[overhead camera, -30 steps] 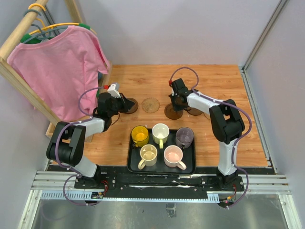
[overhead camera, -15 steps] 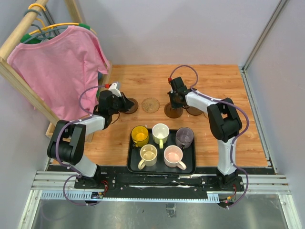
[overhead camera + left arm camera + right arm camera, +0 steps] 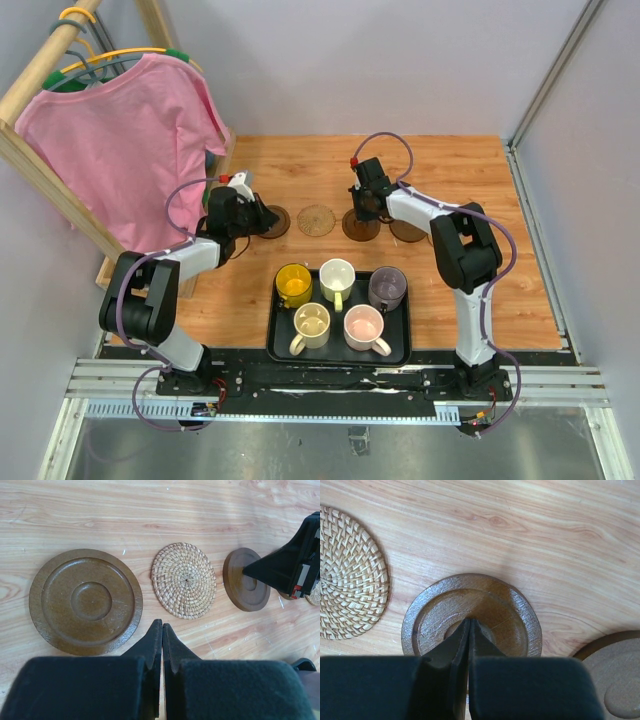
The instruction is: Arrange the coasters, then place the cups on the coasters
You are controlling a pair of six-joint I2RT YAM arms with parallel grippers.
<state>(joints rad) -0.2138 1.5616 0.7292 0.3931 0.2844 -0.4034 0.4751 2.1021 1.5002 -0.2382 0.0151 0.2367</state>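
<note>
One second on, the right gripper (image 3: 362, 213), tips planted in the middle dark coaster (image 3: 359, 230), has slid the disc farther from the tray (image 3: 272, 332) and slightly left, bringing it closer to level with the woven coaster (image 3: 317, 219). The right arm's elbow has swung inward with the push, uncovering more of the next coaster (image 3: 409, 231) along. The left gripper (image 3: 162, 628) has crept a touch away from the arm bases.

Wooden tabletop (image 3: 300, 160), pale grey walls (image 3: 350, 60) (wooden rack (image 3: 45, 62) left)
</note>
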